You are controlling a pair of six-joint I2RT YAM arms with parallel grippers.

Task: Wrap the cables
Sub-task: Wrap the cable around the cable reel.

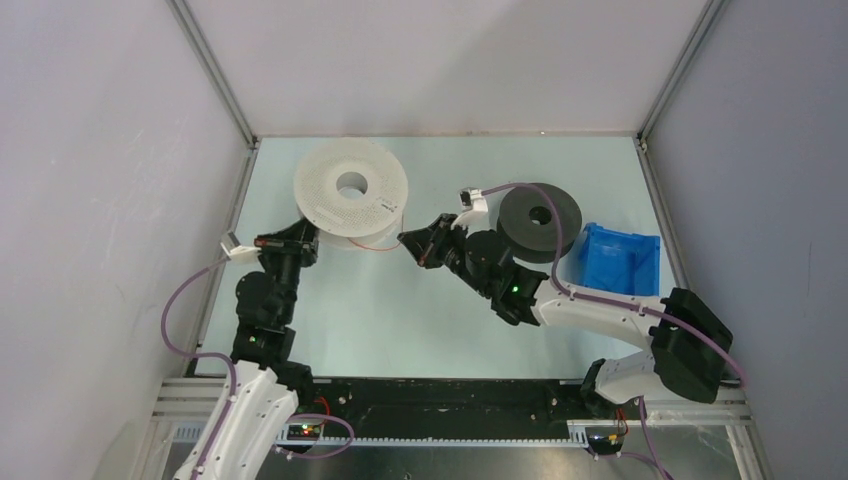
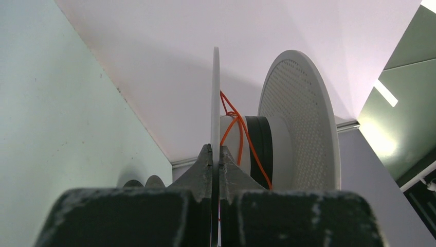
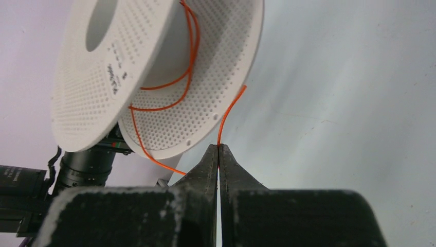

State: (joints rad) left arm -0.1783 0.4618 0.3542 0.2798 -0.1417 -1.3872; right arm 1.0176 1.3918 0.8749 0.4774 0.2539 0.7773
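Orange cable point(image 3: 226, 110) inside closed right tool point(image 3: 218, 152); white spool flange point(image 2: 215, 92) inside closed left tool point(image 2: 216, 152).

**One label, too blurred to read**

There is a small block of dark lettering point(image 3: 116, 69) on the perforated outer flange of the white spool point(image 3: 77, 108). Through the right wrist camera it lies above and to the left of the right gripper point(image 3: 218, 150), just beside the spool's centre hole, in a few short slanting lines. The characters are too small and blurred to make out. From above, it is only a faint grey smudge left of that gripper.
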